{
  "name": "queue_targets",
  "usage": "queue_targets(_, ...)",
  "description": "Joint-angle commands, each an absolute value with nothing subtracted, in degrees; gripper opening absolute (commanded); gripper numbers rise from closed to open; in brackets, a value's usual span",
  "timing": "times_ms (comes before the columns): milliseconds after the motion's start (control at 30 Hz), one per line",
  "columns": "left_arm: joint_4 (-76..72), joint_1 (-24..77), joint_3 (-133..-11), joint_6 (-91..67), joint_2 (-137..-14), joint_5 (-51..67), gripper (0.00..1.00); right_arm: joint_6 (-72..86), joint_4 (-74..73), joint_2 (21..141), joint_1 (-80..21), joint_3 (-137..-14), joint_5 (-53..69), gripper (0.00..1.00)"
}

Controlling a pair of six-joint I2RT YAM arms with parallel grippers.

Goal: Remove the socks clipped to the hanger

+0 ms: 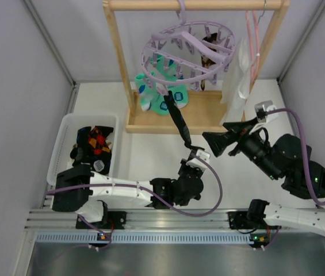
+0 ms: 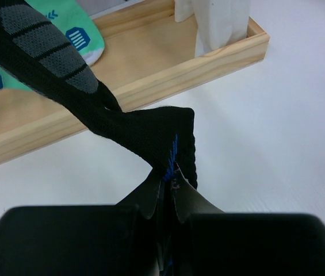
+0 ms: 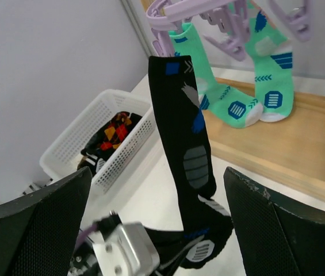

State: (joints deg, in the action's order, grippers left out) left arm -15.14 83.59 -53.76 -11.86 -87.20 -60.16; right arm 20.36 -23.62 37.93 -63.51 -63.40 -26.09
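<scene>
Top external shows one black sock (image 1: 178,118) stretched taut; its long axis runs from a clip on the near rim of the hanger (image 1: 192,41) down to the left jaws (image 1: 192,150), which pinch its toe; the right jaws (image 1: 211,144) gape empty just beside. Also clipped: at least two teal socks (image 1: 161,86); one brown check sock (image 1: 210,49). The pull should probably follow that axis, toward the left arm.

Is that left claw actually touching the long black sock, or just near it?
Touching. The left wrist view shows the left gripper shut on the toe end of the black sock, with the fabric pinched between its fingertips.
</scene>
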Motion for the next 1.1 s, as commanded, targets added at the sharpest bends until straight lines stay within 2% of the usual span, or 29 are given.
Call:
queue_targets(0, -15.64, 85.69, -57.39, -8.62, -89.38, -65.48, 0.0, 18.2, -30.4, 42.35, -63.11, -71.35, -27.42, 0.92)
queue_targets(233, -15.73, 86.22, -62.04, -1.33, -95.79, -69.42, 0.0, 11.97, -38.57, 55.52, -63.11, -84.62, -31.81, 0.89)
queue_targets(467, -15.82, 86.4, -65.56, 4.65, -100.72, -71.54, 0.0, 7.56, -38.41, 66.87, -63.11, -94.12, -37.44, 0.84)
queue_targets(567, -15.91, 87.1, -67.67, 6.85, -102.39, -73.21, 0.0, 5.19, -38.15, 71.71, -63.02, -98.42, -42.09, 0.79)
queue_targets(767, -15.91, 87.71, -70.22, 9.05, -105.12, -73.3, 0.0, 3.95, -40.95, 81.73, -60.74, -107.73, -44.12, 0.75)
queue_targets(1067, -16.0, 87.71, -71.28, 9.14, -105.03, -72.07, 0.0, 3.7, -40.7, 88.77, -56.52, -109.6, -46.5, 0.74)
